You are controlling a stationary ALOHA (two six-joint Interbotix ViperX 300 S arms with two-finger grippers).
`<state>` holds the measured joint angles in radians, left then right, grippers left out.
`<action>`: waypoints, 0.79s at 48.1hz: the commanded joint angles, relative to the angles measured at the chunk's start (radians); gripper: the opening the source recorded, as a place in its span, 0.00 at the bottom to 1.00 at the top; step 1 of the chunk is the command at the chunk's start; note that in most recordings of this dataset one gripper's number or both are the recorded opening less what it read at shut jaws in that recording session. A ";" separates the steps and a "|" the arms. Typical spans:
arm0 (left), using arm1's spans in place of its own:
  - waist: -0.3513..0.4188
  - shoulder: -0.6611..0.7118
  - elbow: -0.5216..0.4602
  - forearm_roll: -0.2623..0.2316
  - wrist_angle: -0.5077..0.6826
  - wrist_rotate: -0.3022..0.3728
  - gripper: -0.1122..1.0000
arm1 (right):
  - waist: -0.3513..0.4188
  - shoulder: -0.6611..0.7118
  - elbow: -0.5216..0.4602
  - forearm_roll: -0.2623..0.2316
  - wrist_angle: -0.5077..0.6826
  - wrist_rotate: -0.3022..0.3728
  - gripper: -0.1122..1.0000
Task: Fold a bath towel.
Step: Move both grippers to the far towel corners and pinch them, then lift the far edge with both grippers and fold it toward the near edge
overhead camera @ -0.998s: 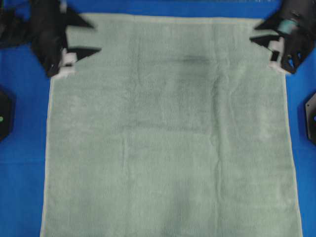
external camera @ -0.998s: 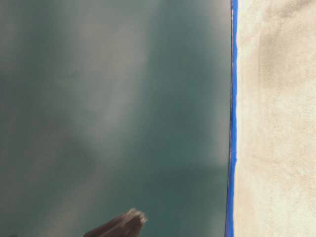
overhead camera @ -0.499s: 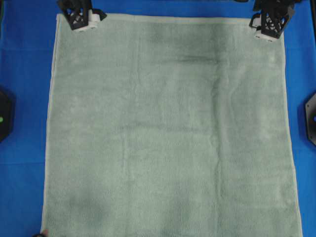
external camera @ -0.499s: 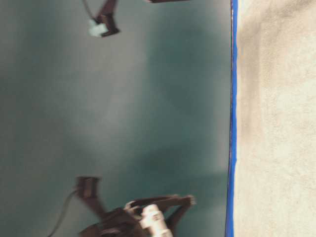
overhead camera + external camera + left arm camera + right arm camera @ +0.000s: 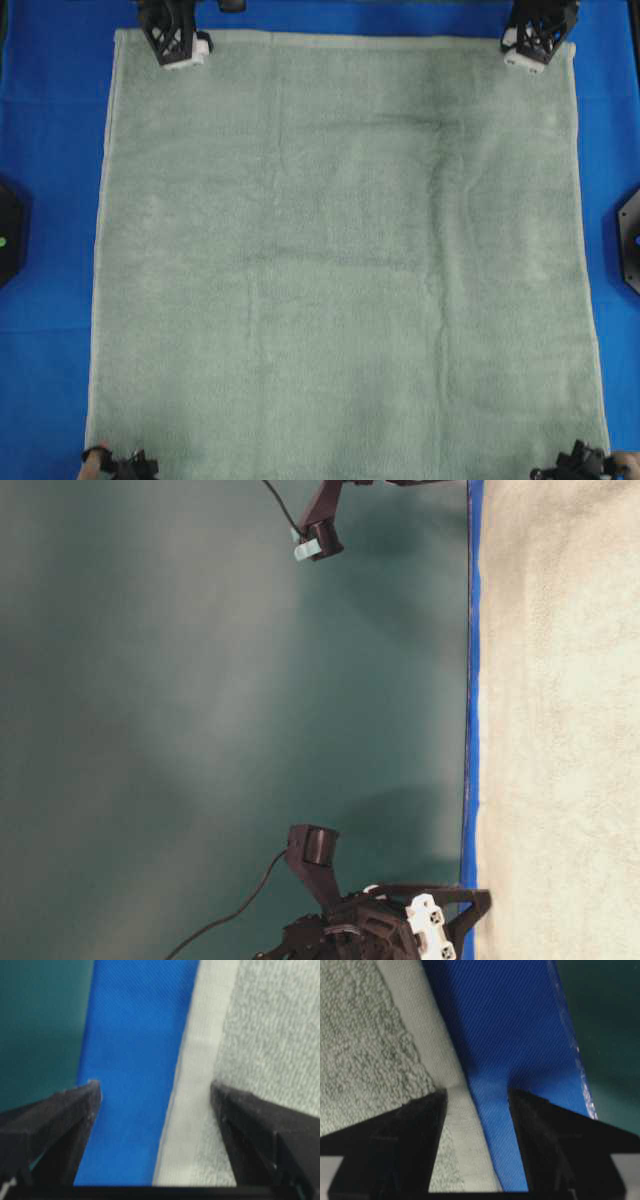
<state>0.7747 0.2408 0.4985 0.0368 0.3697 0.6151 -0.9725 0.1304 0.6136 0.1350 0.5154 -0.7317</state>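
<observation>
Left gripper (image 5: 180,45) and right gripper (image 5: 535,42) still moving at far corners of towel (image 5: 340,260), jaws spread, straddling hem, nothing held. Towel flat on blue cloth (image 5: 50,150). Likely corner-grab step; next: pinch hems.

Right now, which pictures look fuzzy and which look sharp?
Overhead view: fairly sharp and evenly lit across the bath towel. Table-level view: turned sideways, its dark green background hazy. Left wrist view: soft and out of focus, the left end effector blurred. Right wrist view: sharper; the blue cloth shows its weave.
</observation>
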 commanded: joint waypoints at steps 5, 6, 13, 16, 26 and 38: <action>-0.005 0.046 -0.002 -0.002 -0.006 -0.002 0.85 | 0.000 0.041 -0.008 0.000 -0.003 0.003 0.62; -0.006 0.046 -0.002 -0.002 -0.006 -0.005 0.84 | 0.000 0.043 -0.006 0.000 -0.002 0.005 0.62; -0.011 0.043 0.000 -0.002 0.017 -0.006 0.63 | 0.000 0.043 -0.006 0.002 0.035 0.015 0.56; -0.015 0.043 0.002 -0.002 0.044 -0.003 0.46 | 0.002 0.043 -0.009 0.005 0.069 0.014 0.43; -0.020 0.041 0.000 -0.002 0.092 -0.006 0.14 | 0.012 0.043 -0.012 0.017 0.103 0.017 0.14; -0.015 -0.026 -0.034 -0.002 0.193 -0.005 0.14 | 0.015 -0.015 -0.017 0.025 0.104 0.026 0.14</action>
<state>0.7424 0.2531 0.4725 0.0307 0.5047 0.6105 -0.9633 0.1396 0.5952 0.1565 0.6167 -0.7102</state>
